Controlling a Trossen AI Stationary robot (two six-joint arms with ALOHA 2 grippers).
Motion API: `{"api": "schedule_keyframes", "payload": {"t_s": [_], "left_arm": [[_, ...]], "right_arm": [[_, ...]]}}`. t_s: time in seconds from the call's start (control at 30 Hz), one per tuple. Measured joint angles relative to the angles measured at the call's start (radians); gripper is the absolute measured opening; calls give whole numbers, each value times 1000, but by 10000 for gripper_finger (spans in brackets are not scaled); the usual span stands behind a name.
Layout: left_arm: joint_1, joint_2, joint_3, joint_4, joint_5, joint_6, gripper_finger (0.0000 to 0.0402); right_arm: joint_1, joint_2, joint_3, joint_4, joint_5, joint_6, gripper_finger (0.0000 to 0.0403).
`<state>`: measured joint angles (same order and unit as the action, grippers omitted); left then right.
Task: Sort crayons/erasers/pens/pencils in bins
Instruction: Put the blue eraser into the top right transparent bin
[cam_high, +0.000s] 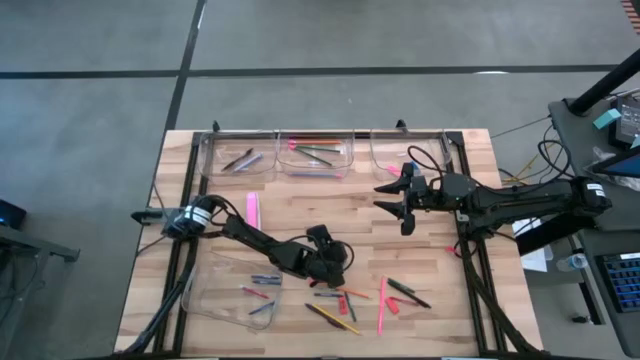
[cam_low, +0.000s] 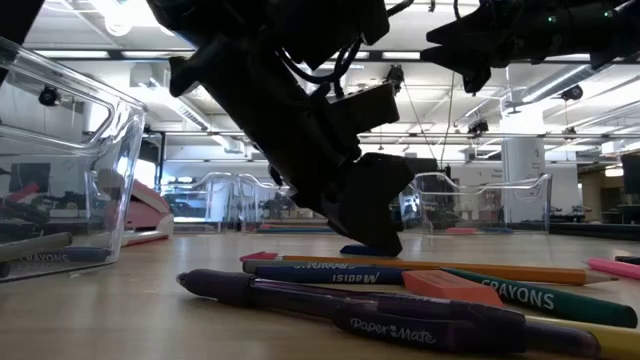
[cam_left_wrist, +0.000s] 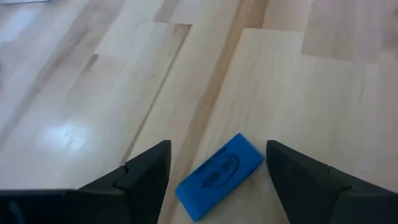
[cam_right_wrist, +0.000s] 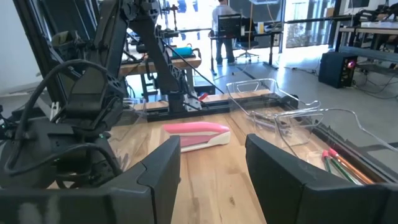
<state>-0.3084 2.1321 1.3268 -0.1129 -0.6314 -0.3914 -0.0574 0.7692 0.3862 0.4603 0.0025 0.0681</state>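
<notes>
Overhead, the left gripper (cam_high: 335, 268) is lowered near the middle of the wooden table (cam_high: 300, 215), just above the loose scatter of sticks along the near edge. Its wrist camera shows its two dark fingers (cam_left_wrist: 146, 177) spread apart, one on each side of a blue eraser (cam_left_wrist: 219, 176) that lies flat and at a slant on the wood; neither finger touches it, so the claw is open and holds nothing. From table height the same gripper (cam_low: 370, 215) reaches down to the surface with the eraser (cam_low: 362, 250) as a thin blue sliver beneath its tip. In front of it lie a dark pen (cam_low: 380, 315), an orange pencil (cam_low: 450, 268), a green crayon (cam_low: 530, 295) and a pink eraser (cam_low: 450, 285). The right gripper (cam_high: 404, 200) is held above the table toward the far right, near the row of bins, its fingers (cam_right_wrist: 155, 168) parted and empty. Three clear bins stand along the far edge: the left one (cam_high: 238, 157) holds dark sticks, the middle one (cam_high: 316, 155) holds long pencils, and the contents of the right one (cam_high: 408, 152) cannot be made out. A fourth bin (cam_high: 232, 290) at the near left holds a few short sticks. A pink stapler (cam_high: 253, 210) lies on the table between the rows. In the right wrist view a person (cam_right_wrist: 221, 25) sits in the room beyond the table.
</notes>
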Motion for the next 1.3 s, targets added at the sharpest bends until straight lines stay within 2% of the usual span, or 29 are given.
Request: {"api": "schedule_keyframes", "payload": {"t_s": [0.23, 0.67, 0.97, 1.3], "left_arm": [[2, 3, -1, -12, -64, 2, 181], [2, 5, -6, -1, -67, 4, 10], [3, -10, -5, -11, -63, 13, 1], [3, -99, 1, -56, -63, 38, 0]], "right_arm": [[0, 0, 0, 0, 0, 3, 171], [0, 0, 0, 0, 0, 3, 171], [0, 0, -1, -1, 0, 1, 171], [0, 0, -1, -3, 0, 0, 171]]}}
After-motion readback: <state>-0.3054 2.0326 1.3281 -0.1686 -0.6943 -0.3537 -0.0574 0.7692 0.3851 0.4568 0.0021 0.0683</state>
